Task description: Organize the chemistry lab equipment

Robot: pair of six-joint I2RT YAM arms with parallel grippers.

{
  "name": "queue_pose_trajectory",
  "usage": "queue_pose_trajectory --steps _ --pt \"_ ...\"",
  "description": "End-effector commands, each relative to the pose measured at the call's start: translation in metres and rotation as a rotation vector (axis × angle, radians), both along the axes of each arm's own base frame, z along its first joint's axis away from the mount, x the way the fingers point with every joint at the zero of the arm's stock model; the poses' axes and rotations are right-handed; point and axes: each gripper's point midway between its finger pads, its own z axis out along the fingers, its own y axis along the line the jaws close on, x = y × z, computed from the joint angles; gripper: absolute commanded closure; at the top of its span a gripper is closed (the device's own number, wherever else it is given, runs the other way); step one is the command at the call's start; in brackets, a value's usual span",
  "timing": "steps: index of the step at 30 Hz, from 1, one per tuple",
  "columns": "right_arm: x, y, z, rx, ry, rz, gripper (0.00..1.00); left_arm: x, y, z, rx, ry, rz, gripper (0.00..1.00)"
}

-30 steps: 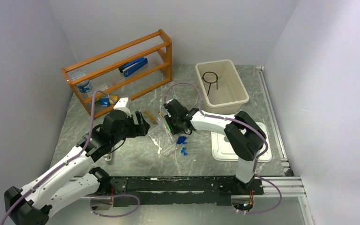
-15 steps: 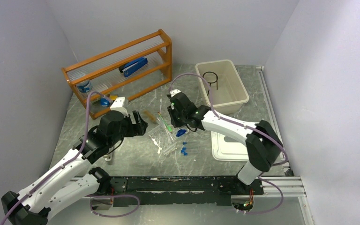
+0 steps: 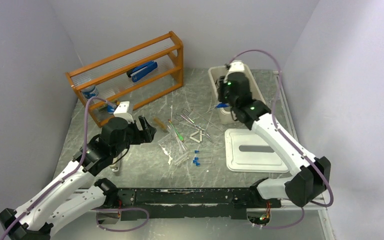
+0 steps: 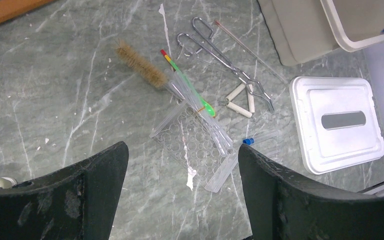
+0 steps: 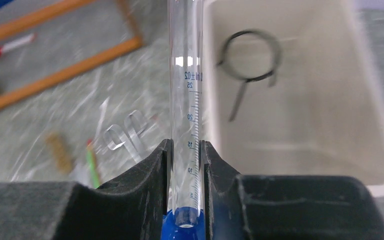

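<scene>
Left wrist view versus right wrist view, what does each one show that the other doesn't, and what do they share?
Only the left wrist view shows the open left tool and the white triangle lying on the table. Only the right wrist view shows the right tool shut on a graduated clear tube with a blue cap, and the black wire ring stand lying inside the beige bin. Both show that bin, the brown brush and the green-tipped rod, though blurred in the right wrist view.
</scene>
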Motion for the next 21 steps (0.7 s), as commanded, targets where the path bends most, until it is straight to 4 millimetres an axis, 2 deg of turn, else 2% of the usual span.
queue_pose_trajectory --steps 1,6,11,16,21 --pt "0.032 -0.069 0.027 -0.069 -0.12 -0.177 0.82 0.002 0.002 0.016 -0.009 -0.032 0.009 0.15" --pt "0.055 -0.114 0.007 -0.145 -0.114 -0.272 0.83 0.004 0.0 0.016 -0.007 -0.027 0.004 0.15" --pt "0.083 -0.126 -0.035 -0.131 -0.073 -0.213 0.83 0.006 -0.008 0.014 -0.017 -0.014 -0.018 0.16" --pt "0.111 -0.136 -0.068 -0.136 -0.024 -0.153 0.83 0.008 -0.011 0.014 -0.008 -0.008 -0.027 0.16" --pt "0.124 -0.147 -0.106 -0.162 0.053 -0.124 0.83 0.011 -0.013 0.009 -0.001 0.008 -0.029 0.16"
